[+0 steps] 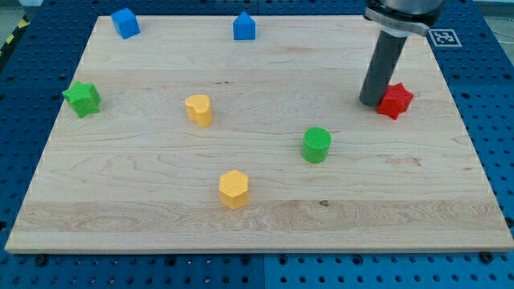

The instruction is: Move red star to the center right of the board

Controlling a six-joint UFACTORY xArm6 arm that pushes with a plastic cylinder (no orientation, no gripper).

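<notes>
Red star (395, 100) | touching end effector tip (371, 103) | tip's right side

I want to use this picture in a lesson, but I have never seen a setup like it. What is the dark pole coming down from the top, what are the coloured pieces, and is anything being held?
The pole is the end of a robot arm. It has no jaws, so it holds nothing; it only pushes blocks by sliding its lower end, my tip, along the wooden board. There is one camera view, looking down at the board at a slant; where it is mounted is not recorded.

My tip stands at the red star, on the star's left in the view, close enough to look in contact. The star lies near the board's right edge, about mid-height.

Also on the board: a green cylinder, a yellow hexagon, another yellow block, a green star, and two blue blocks along the top.
</notes>
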